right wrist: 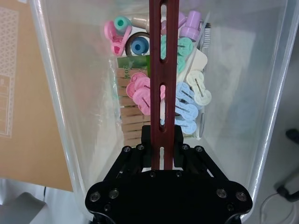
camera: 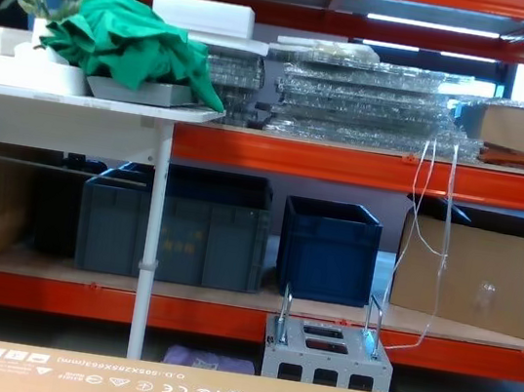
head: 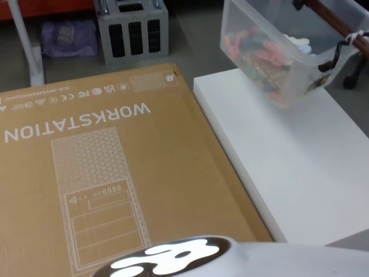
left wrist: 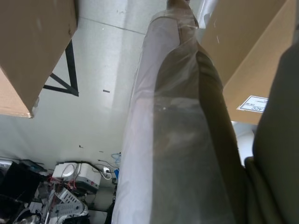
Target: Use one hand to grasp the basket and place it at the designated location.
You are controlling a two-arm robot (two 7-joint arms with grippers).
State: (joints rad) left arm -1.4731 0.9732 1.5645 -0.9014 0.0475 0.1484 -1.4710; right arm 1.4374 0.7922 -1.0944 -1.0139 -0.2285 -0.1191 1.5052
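Tilting over the far right end of the white table [head: 300, 167], the large translucent plastic basket [head: 259, 75] looks light yet swingy. Grip belongs on its stiff reddish-brown slotted bar handle [right wrist: 163, 70], where the black right gripper [right wrist: 162, 140] sits clamped — pastel pegs [right wrist: 142, 93] could slide.

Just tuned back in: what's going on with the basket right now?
The right gripper is shut on the reddish-brown slotted handle of the basket and holds it by that bar. The basket hangs tilted over the far end of the white table, apparently lifted off the surface rather than set down. Coloured clothes pegs lie piled inside it. A large cardboard box printed WORKSTATION lies to the left of the table.
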